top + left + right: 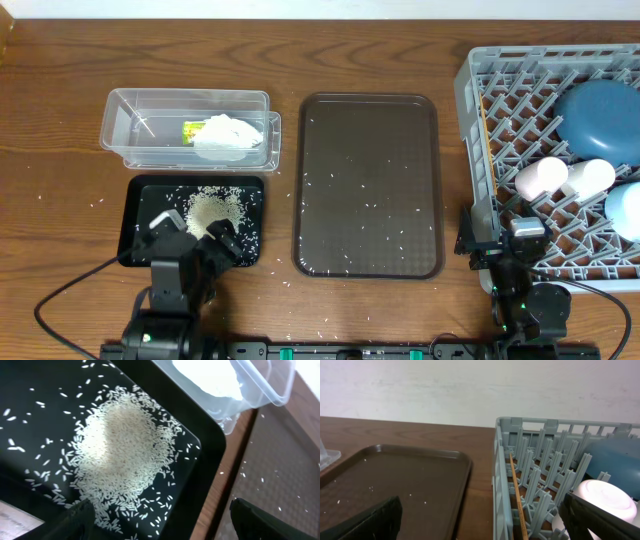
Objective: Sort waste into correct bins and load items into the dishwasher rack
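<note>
A pile of white rice (pixel 212 208) (pixel 125 450) lies in the black tray (pixel 140 215) (pixel 35 390). The clear tub (pixel 130 125) (pixel 260 385) behind it holds the tissue (pixel 228 135) (pixel 210 375) and the green-and-yellow wrapper (pixel 193 130). My left gripper (pixel 197 232) (pixel 162 520) hangs open over the black tray's near right corner, empty. In the grey rack (pixel 470 130) (pixel 499 470) sit the dark-blue bowl (pixel 600 115) (pixel 615 462), pink cup (pixel 542 177), white cup (pixel 590 178), light-blue bowl (pixel 628 210) and chopsticks (pixel 487 150) (pixel 517 495). My right gripper (pixel 498 238) (pixel 485 522) is open, empty, at the rack's near left wall.
The large brown serving tray (pixel 368 185) (pixel 405 480) (pixel 280 460) lies between the bins and the rack, with stray rice grains on it. More grains dot the wooden table (pixel 60 200) around the black tray.
</note>
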Tool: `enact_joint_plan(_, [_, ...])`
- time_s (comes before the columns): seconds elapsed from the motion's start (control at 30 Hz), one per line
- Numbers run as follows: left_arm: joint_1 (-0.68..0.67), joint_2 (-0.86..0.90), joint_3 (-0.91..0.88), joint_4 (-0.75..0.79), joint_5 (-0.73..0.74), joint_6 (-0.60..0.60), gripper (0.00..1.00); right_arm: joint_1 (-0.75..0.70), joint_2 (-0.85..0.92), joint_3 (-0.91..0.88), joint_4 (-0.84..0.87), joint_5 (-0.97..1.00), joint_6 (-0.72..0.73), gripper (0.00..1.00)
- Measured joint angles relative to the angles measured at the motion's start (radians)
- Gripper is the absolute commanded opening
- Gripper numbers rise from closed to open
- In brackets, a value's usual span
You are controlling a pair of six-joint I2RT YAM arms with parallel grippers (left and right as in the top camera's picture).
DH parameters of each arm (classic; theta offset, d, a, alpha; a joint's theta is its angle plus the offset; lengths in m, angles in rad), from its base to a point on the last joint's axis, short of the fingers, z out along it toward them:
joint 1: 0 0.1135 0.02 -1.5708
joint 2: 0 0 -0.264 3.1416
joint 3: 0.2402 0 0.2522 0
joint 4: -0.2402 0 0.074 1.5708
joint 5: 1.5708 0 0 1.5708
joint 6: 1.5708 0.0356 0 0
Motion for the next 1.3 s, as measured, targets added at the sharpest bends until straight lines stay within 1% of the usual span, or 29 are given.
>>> enact_joint_plan(0.17, [-0.002,-0.087,-0.078,0.069,0.042,0.004,0.89,0.000,0.000,0.000,0.000,0.000,0.000,0.99])
enact_joint_plan(0.43, [-0.005,-0.196,-0.259,0.340,0.129,0.026,0.89,0.000,0.000,0.000,0.000,0.000,0.000,0.99])
enact_joint_plan(0.47, [-0.005,-0.217,-0.269,0.378,0.142,0.045,0.89,0.000,0.000,0.000,0.002,0.000,0.000,0.99])
enact_joint_plan(0.6, [-0.005,-0.282,-0.282,0.444,0.162,0.117,0.89,0.000,0.000,0.000,0.000,0.000,0.000,0.99])
enact_joint_plan(0.73, [-0.005,-0.345,-0.286,0.474,0.164,0.216,0.89,0.000,0.000,0.000,0.000,0.000,0.000,0.99])
enact_joint_plan(0.83, [-0.005,-0.394,-0.287,0.473,0.158,0.287,0.89,0.000,0.000,0.000,0.000,0.000,0.000,0.99])
enact_joint_plan(0.9, [-0.005,-0.417,-0.287,0.474,0.136,0.315,0.89,0.000,0.000,0.000,0.000,0.000,0.000,0.99])
enact_joint_plan(1.13, [-0.005,-0.438,-0.291,0.499,0.010,0.356,0.89,0.000,0.000,0.000,0.000,0.000,0.000,0.99])
enact_joint_plan(1.23, [-0.005,-0.439,-0.312,0.580,-0.017,0.367,0.89,0.000,0.000,0.000,0.000,0.000,0.000,0.99])
enact_joint_plan(1.3, [-0.005,-0.439,-0.339,0.662,-0.026,0.369,0.89,0.000,0.000,0.000,0.000,0.000,0.000,0.99])
